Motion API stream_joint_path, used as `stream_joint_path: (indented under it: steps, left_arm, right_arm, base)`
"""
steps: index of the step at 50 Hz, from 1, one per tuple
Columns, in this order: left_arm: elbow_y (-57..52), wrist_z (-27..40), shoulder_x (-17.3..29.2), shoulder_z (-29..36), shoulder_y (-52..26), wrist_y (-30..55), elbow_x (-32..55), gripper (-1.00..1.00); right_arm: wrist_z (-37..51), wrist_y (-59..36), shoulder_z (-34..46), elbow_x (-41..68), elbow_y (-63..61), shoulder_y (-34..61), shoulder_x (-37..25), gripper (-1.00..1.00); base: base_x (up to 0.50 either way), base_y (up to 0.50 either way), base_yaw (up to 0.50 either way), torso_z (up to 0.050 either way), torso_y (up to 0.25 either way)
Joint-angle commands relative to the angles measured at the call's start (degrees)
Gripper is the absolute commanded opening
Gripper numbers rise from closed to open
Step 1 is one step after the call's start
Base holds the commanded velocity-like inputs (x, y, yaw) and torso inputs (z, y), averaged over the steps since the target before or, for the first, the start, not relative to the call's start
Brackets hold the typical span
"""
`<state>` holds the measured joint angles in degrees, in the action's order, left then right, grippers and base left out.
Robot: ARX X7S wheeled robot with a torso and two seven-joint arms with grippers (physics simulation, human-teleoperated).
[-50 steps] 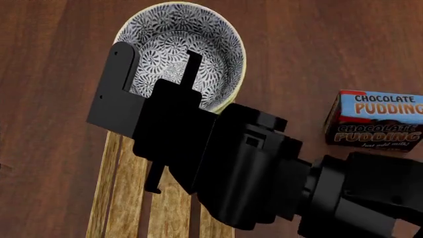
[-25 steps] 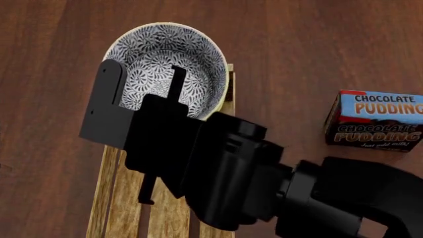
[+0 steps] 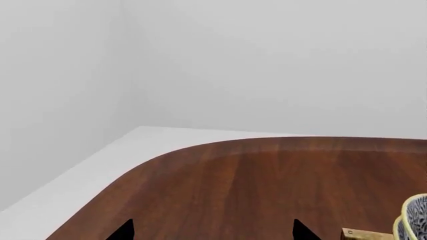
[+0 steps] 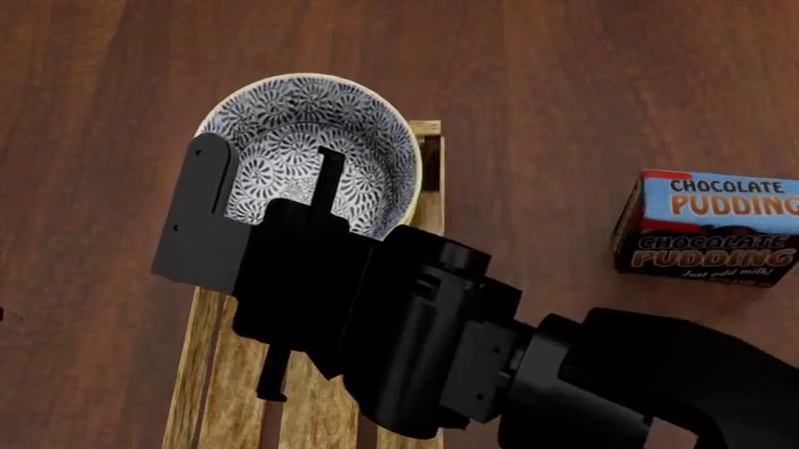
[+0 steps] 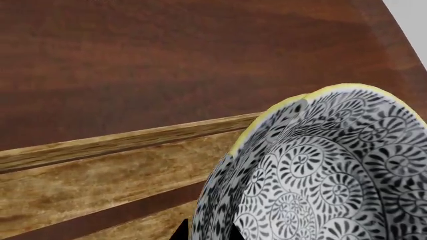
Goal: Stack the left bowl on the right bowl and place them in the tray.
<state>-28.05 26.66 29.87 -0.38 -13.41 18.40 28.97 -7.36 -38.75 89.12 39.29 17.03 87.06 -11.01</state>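
Step in hand: placing. The right gripper [image 4: 268, 210] pinches the stacked bowls [image 4: 312, 150] by the near rim, over the far end of the tray [image 4: 231, 374]. Next move calls for lowering, then release. Left gripper [image 3: 210, 235]: tips apart, holding nothing.

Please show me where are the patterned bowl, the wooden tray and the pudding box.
black-and-white patterned bowl [image 4: 318, 122]: head view, inner wall.
light-wood slatted tray [image 4: 220, 374]: head view, left bottom slat.
blue-and-black chocolate pudding box [image 4: 712, 229]: head view, front face.
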Motion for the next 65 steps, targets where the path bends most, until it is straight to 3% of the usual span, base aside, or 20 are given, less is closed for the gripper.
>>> stream_joint_path:
  steps: [1, 65]
  left_arm:
    - [-0.34, 0.20, 0.17, -0.04, 0.05, 0.20, 0.16, 1.00]
    - [0.77, 0.15, 0.17, 1.01, -0.20, -0.53, -0.30, 1.00]
  right_arm:
    - [-0.70, 1.13, -0.43, -2.65, 1.39, -0.42, 0.82, -1.00]
    - [-6.04, 4.03, 1.92, -2.87, 10.40, -7.02, 4.22, -1.00]
  base:
    - [0.00, 0.00, 0.00, 0.000, 0.000]
    - [0.00, 0.00, 0.00, 0.000, 0.001]
